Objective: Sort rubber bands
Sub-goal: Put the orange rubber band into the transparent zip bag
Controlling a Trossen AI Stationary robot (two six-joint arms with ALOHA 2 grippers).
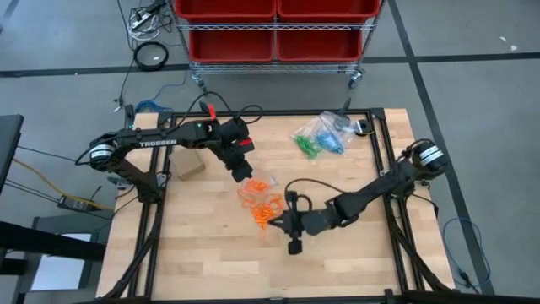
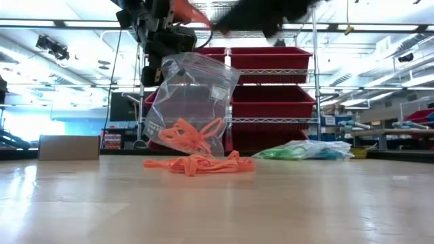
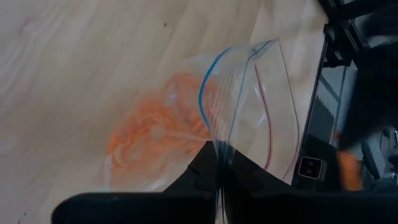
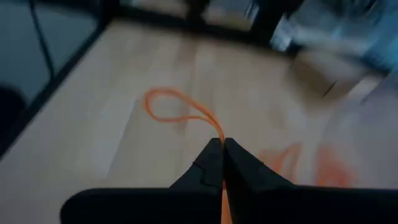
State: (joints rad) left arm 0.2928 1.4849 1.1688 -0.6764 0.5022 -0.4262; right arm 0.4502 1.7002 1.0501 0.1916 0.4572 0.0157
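1. nearest the low camera lies the orange rubber band pile (image 2: 200, 163), a flat tangle on the wooden table (image 2: 217, 203), its long axis running side to side across the picture.
2. the right gripper (image 4: 222, 149) has its fingers pressed together on a single orange band (image 4: 180, 111); the band's free loop points forward, away from the fingertips, and hangs above the table. the part of it inside the pinch is hidden.
3. the left gripper (image 3: 221, 155) is closed on the top edge of a clear zip bag (image 3: 249, 106), pinching it just beside the blue seal line. the bag hangs below the fingers, mouth up, with its bottom at the table.
4. inside the bag sits a clump of orange bands (image 2: 190, 135) (seen through the plastic, so single loops are hard to make out; in the left wrist view they are only an orange smear).
5. from above, the pile (image 1: 263, 205) lies near the table's middle, between the two grippers; most of the bag shows there, just beyond the left gripper's fingers.
6. farther out, near the far right corner, lie bags of green and blue bands (image 1: 322, 135); their contents blur together.
7. a cardboard box (image 1: 187, 165) sits by the left edge, partly under the left arm.
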